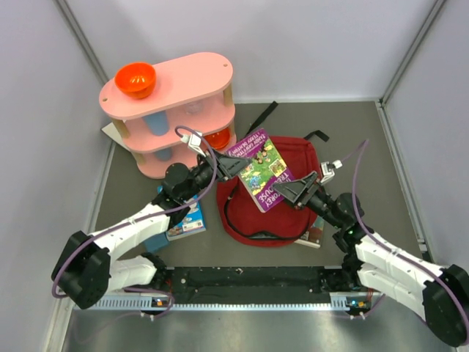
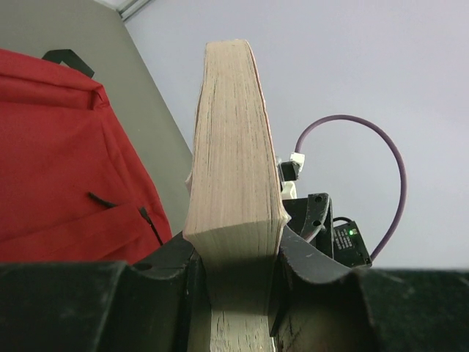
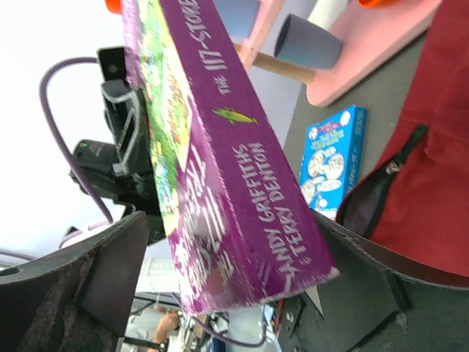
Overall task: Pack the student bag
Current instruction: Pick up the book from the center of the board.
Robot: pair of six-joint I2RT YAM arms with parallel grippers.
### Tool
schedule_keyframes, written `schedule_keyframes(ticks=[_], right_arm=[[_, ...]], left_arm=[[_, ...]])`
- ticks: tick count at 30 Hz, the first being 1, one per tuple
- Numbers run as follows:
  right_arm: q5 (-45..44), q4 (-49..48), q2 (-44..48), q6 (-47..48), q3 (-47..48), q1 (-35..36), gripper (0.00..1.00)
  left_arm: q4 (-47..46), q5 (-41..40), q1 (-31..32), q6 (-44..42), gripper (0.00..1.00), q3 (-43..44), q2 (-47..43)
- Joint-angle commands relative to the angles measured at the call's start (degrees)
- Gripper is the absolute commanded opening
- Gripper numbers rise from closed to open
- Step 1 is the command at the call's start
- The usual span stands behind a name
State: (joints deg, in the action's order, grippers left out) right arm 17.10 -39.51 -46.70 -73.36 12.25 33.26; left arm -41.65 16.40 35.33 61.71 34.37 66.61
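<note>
The dark red student bag (image 1: pixel 289 224) lies flat mid-table, its zip opening (image 1: pixel 245 224) near the front. A thick purple book (image 1: pixel 260 170) hangs tilted above it. My left gripper (image 1: pixel 229 166) is shut on the book's far left corner; the left wrist view shows the page edge (image 2: pixel 234 147) clamped in the gripper (image 2: pixel 236 271), with the bag (image 2: pixel 58 161) to the left. My right gripper (image 1: pixel 293 192) is open round the book's near right corner. In the right wrist view the gripper (image 3: pixel 234 268) straddles the book (image 3: pixel 220 169), with a gap at one finger (image 3: pixel 110 271).
A pink three-tier shelf (image 1: pixel 168 110) with an orange bowl (image 1: pixel 135 79) stands at the back left. A blue book (image 1: pixel 187 216) lies left of the bag and shows in the right wrist view (image 3: pixel 330 161). Another book (image 1: pixel 314 236) pokes out by the bag's right front corner.
</note>
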Motion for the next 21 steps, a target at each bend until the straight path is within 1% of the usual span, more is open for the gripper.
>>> schedule_keyframes(ticks=[1,2,5,9,13,14,15,19,20,21], right_arm=[[-5.3,-14.0,-2.9,-0.5,1.4,1.5,0.83],[-5.5,-15.2,-3.4,-0.8,1.5,1.6,0.75],[-5.2,-18.5,-5.9,-2.0,2.3,1.8,0.63],[-4.3,-22.8,-8.1,-2.9,2.3,2.5,0.57],[-5.0,-23.3,-8.8,-2.7,2.3,3.0,0.54],[-5.1,-23.8,-8.8,-2.7,2.3,3.2,0.47],[-5.5,-23.9,-8.8,-2.6,2.3,3.1,0.44],[-6.3,-25.4,-9.6,-2.4,3.0,3.4,0.42],[-6.4,-25.5,-9.9,-2.4,3.1,3.3,0.36],[-6.5,-25.5,-10.3,-2.2,3.3,3.3,0.28]], left_arm=[[-9.6,-2.9,0.3,2.7,0.00,0.4,-1.4],[-9.3,-3.2,0.3,2.5,0.00,0.3,-1.4],[-9.1,-4.4,0.6,2.7,0.00,-0.4,-1.6],[-8.3,-6.8,0.7,3.1,0.00,-1.7,-2.4],[-9.0,-7.6,1.1,3.8,0.00,-2.7,-2.4],[-9.1,-7.7,1.3,3.8,0.00,-2.8,-2.4],[-9.1,-7.6,1.6,3.8,0.00,-2.8,-2.2],[-8.9,-8.3,2.6,3.9,0.00,-3.0,-1.9],[-8.7,-7.8,2.8,3.6,0.00,-2.8,-1.7],[-8.6,-7.6,3.1,3.5,0.00,-2.6,-1.5]])
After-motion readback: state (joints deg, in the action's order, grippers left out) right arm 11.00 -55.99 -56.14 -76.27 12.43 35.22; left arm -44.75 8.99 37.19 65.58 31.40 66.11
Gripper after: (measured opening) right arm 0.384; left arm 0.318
